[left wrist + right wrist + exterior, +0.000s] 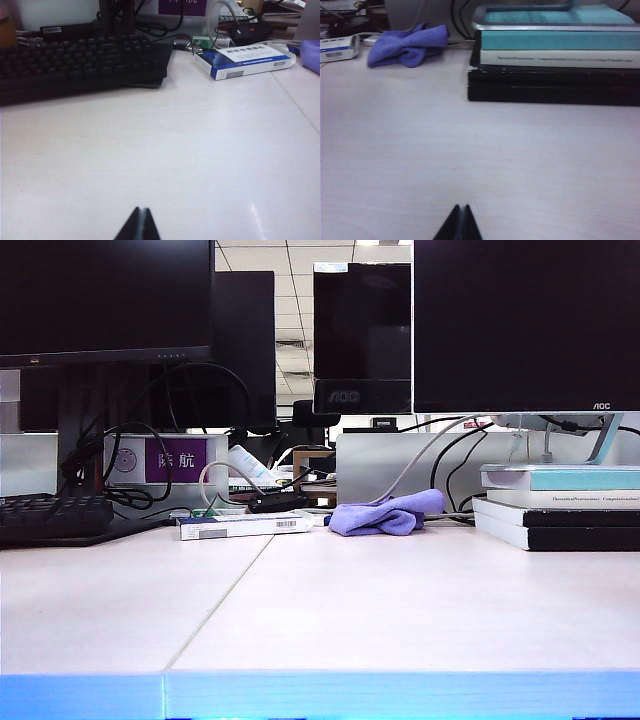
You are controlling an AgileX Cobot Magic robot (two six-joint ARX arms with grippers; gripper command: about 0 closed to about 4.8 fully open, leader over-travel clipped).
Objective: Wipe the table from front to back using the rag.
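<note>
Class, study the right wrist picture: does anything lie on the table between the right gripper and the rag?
Nothing visible does. Bare table runs from the shut right gripper to the rag; the stacked books sit beside that path.

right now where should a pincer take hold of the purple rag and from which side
Probably the raised, bunched fold at the top of the rag, coming from above and from the open table in front. The rag lies rumpled at the back, with cables behind it and the stacked books beside it. The right pincer, shut and low over the table, looks better placed than the left pincer.
</note>
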